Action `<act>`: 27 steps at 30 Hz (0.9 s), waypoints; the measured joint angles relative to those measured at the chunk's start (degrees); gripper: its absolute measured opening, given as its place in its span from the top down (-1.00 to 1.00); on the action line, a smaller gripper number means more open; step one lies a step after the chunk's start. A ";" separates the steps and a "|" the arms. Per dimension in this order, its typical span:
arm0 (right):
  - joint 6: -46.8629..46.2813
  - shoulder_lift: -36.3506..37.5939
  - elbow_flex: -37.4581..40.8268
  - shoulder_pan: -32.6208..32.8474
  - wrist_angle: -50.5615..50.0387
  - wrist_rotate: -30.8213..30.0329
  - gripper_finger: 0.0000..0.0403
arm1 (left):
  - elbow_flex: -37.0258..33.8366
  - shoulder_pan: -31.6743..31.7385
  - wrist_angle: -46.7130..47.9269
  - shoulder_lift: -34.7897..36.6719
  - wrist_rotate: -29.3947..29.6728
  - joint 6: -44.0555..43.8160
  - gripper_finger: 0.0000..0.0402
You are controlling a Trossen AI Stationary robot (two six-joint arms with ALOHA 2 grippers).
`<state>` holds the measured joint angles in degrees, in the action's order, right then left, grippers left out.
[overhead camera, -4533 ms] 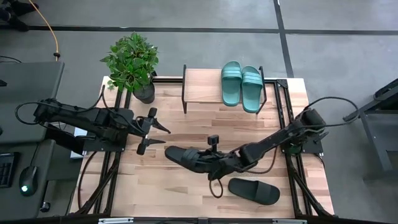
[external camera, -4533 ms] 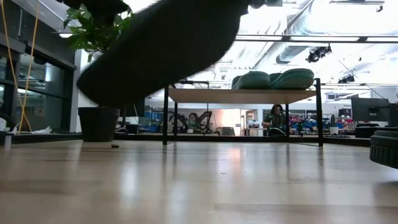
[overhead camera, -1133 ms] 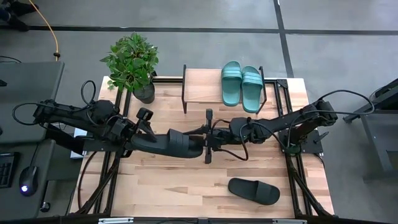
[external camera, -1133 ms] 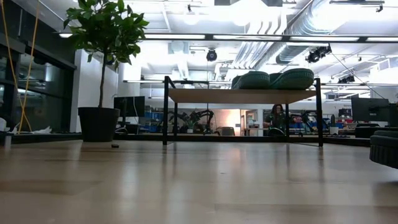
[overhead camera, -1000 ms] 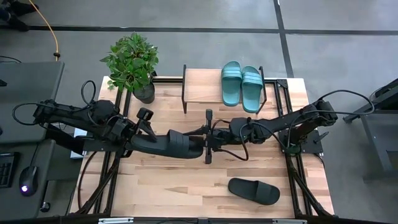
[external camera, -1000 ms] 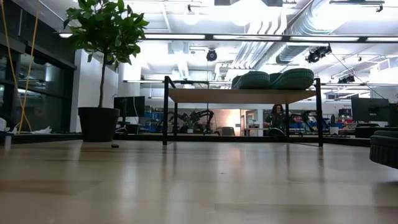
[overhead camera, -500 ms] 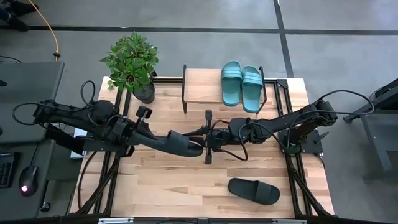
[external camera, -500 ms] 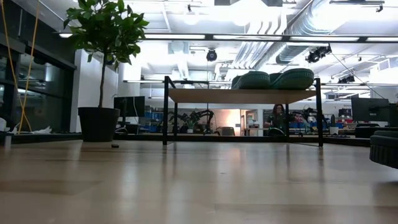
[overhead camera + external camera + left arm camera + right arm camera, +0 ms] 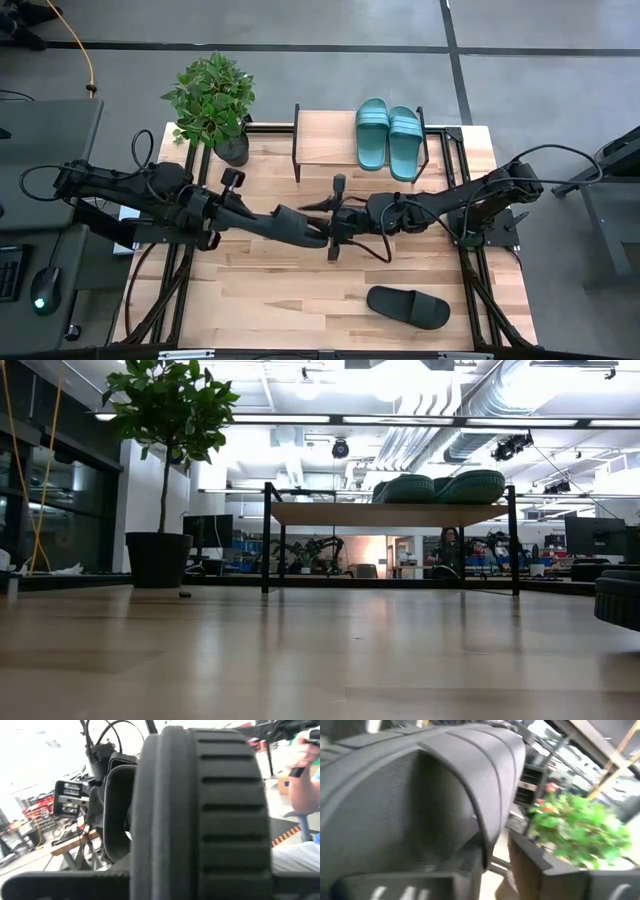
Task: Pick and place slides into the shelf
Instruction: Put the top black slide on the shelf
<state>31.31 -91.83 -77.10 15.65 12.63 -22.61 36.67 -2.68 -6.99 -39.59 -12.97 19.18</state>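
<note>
From above, I see my left gripper (image 9: 232, 212) pinching the heel of a black rubbery slide sandal (image 9: 285, 225) held over the table's middle; my right gripper (image 9: 335, 222) is at its toe, grip unclear. A second black slide (image 9: 408, 307) lies near the front. Two teal-green slides (image 9: 388, 137) sit on the low wood-topped shelf (image 9: 325, 140). At table level, the shelf and teal pair show beyond bare tabletop. Both wrist views are filled by the black slide.

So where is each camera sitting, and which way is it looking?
High view: above the table, looking straight down; both arms show, holding one black slide between them.
Low view: at tabletop height, looking level at the shelf; no arm shows.
Left wrist view: on the left arm, facing the black slide's ridged sole.
Right wrist view: on the right arm, facing the same slide's strap side.
Shared: high and low views both show the teal slides on the shelf.
</note>
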 joint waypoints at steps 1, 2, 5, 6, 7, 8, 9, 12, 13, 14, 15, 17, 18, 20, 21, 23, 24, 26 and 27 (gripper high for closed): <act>0.68 0.00 0.00 0.23 0.00 -1.64 0.57 | 0.00 0.00 0.03 0.00 0.79 0.00 0.63; 1.14 0.00 -0.04 0.38 0.01 -3.46 0.51 | 0.00 0.00 0.03 0.00 1.42 0.02 0.66; 1.57 0.02 -1.07 1.17 -1.12 -9.23 0.36 | 0.00 0.04 0.08 0.00 3.24 0.05 0.70; 1.62 0.13 -1.51 1.50 -2.09 -11.20 0.31 | 0.00 0.04 0.16 0.00 3.85 0.06 0.70; 1.58 0.15 -2.15 1.84 -3.27 -13.00 0.27 | 0.00 0.04 0.20 0.00 4.42 0.06 0.69; 1.49 0.15 -2.89 2.12 -4.74 -15.00 0.24 | 0.02 0.04 0.20 0.00 4.99 0.04 0.67; 1.28 0.21 -3.76 2.40 -6.59 -16.87 0.22 | 0.04 0.04 0.22 0.00 5.56 0.04 0.65; 0.65 0.27 -6.83 3.37 -12.90 -22.29 0.18 | 0.04 0.06 0.35 -0.06 7.50 0.05 0.61; 0.38 0.28 -7.79 3.67 -15.19 -23.84 0.17 | 0.04 0.05 0.52 -0.08 8.43 0.05 0.61; 0.04 0.28 -8.70 3.98 -17.52 -25.33 0.17 | 0.04 0.07 0.79 -0.14 9.41 0.08 0.61; -0.40 0.28 -9.62 4.27 -19.54 -26.79 0.17 | 0.04 0.05 1.01 -0.15 10.24 0.15 0.62; -1.14 0.29 -11.73 4.83 -23.56 -29.98 0.17 | 0.07 0.04 1.38 -0.09 11.43 0.62 0.64; -1.76 0.36 -12.80 5.05 -25.27 -33.25 0.17 | 0.02 -0.02 2.58 -0.01 11.31 0.72 0.65; -2.88 0.83 -15.46 5.61 -28.74 -36.83 0.17 | -0.22 0.04 3.50 -0.24 12.25 1.43 0.67; -3.27 0.92 -16.42 5.95 -31.03 -38.87 0.17 | -0.23 0.06 3.68 -0.33 12.31 1.61 0.67; -4.44 0.74 -17.87 6.60 -35.15 -41.70 0.17 | -0.16 0.08 3.30 -0.07 13.26 1.84 0.67; -5.31 0.60 -18.53 6.87 -37.23 -42.37 0.17 | -0.04 0.07 2.96 -0.04 13.34 1.86 0.67; -7.58 0.55 -19.99 7.39 -40.26 -42.79 0.17 | -0.03 0.04 3.02 -0.07 14.30 2.01 0.66; -9.08 0.68 -20.58 7.65 -41.62 -42.84 0.17 | -0.04 0.04 3.09 -0.11 14.52 2.03 0.66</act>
<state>22.22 -91.16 -97.68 23.31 -28.99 -65.45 36.62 -2.63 -3.90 -39.70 1.55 21.21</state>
